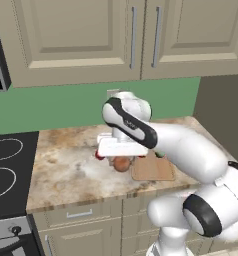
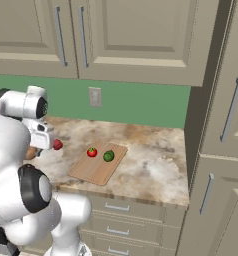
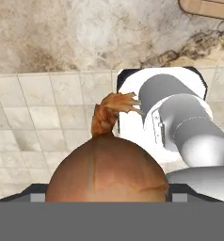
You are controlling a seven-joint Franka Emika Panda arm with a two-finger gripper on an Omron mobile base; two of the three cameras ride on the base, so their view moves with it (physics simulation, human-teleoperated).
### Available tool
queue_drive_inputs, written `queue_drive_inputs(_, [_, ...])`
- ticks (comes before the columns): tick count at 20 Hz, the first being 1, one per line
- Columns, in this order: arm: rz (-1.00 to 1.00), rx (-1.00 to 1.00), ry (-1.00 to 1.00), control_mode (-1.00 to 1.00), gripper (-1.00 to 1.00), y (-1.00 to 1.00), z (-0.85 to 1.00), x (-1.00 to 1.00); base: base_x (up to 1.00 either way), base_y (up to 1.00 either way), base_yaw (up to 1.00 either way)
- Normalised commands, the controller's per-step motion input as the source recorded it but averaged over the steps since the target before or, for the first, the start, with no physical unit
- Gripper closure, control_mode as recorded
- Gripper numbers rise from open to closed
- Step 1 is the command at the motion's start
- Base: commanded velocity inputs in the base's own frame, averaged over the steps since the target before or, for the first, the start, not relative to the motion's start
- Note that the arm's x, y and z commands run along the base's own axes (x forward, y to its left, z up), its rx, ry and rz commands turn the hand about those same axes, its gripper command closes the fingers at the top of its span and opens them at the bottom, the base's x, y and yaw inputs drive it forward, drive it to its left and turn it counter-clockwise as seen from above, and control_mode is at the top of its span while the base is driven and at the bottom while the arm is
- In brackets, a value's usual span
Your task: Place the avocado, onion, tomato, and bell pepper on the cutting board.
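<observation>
Now the onion (image 3: pixel 107 172) sits between the gripper (image 3: pixel 104 195) fingers at bottom centre; whether they clamp it, I cannot tell.

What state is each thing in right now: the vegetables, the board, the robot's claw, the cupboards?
onion: clamped between the fingers.
gripper: shut on the onion.
tomato: resting on the cutting board.
avocado: on the board, beside the tomato.
bell pepper: on the counter, off the board.
cabinet doors: shut.
</observation>
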Motion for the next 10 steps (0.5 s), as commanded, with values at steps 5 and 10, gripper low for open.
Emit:
queue_drive_inputs(5, [-0.03,-0.07,-0.07,-1.00,1.00,-0.46,0.76,-0.86,0.00,0.00,0.00])
queue_drive_inputs(10, [-0.04,-0.13,-0.07,-1.00,1.00,-0.52,0.73,-0.74,0.00,0.00,0.00])
